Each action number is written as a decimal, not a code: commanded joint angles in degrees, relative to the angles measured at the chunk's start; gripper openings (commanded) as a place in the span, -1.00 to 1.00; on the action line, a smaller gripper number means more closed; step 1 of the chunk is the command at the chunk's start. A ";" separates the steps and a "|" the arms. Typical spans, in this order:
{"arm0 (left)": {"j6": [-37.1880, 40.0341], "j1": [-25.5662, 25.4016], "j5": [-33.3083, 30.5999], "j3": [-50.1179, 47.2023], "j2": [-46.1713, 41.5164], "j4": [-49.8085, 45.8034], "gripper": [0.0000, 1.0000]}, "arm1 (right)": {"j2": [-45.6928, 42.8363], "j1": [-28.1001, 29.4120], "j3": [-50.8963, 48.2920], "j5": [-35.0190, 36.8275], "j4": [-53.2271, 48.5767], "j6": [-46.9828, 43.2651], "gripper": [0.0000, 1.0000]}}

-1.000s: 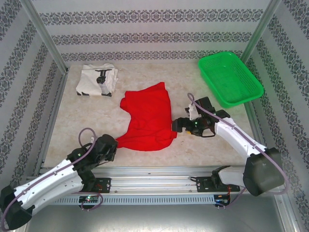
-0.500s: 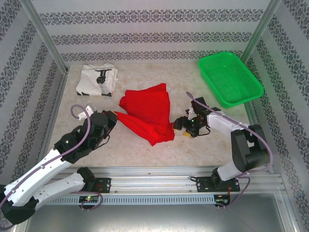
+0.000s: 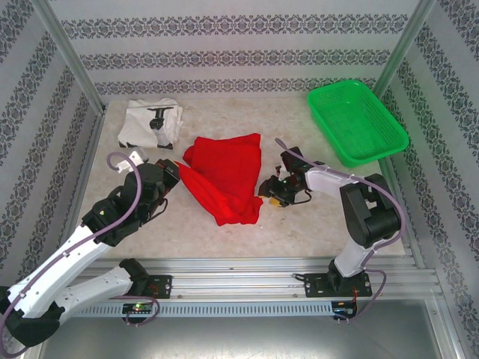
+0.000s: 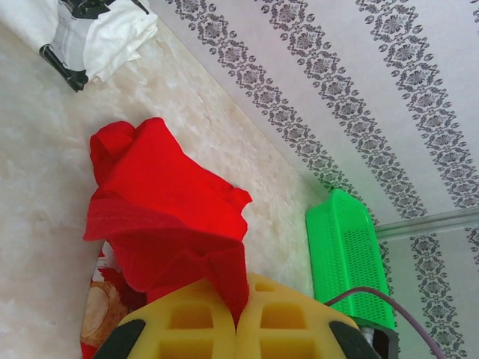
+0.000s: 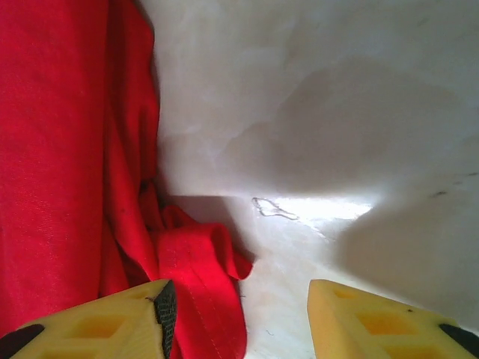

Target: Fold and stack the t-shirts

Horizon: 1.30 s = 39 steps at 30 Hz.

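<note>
The red t-shirt (image 3: 224,178) lies bunched in the middle of the table, partly folded over itself. My left gripper (image 3: 178,172) is shut on its left corner, and the left wrist view shows red cloth (image 4: 161,198) pinched between the yellow pads (image 4: 187,321) of the gripper (image 4: 242,298). My right gripper (image 3: 269,191) sits low at the shirt's right edge. Its jaws stand apart, with a red hem (image 5: 196,288) lying between them at the left finger (image 5: 112,325) of the gripper (image 5: 239,293). The white t-shirt (image 3: 150,124) with a black graphic lies folded at the far left (image 4: 101,37).
A green mesh basket (image 3: 358,121) stands at the far right corner, also seen on edge as the basket (image 4: 348,254) in the left wrist view. Bare marble table (image 3: 314,224) lies in front of the right arm. Patterned walls close in the sides and back.
My left gripper has carried the red shirt's near corner up and away from me, folding the shirt narrower. My right gripper moved left along the shirt's edge and its jaws have narrowed.
</note>
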 commanded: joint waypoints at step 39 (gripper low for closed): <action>17.57 19.73 14.08 19.58 4.04 -5.28 -1.00 | -20.70 -21.25 32.22 3.35 -21.43 -21.83 -1.00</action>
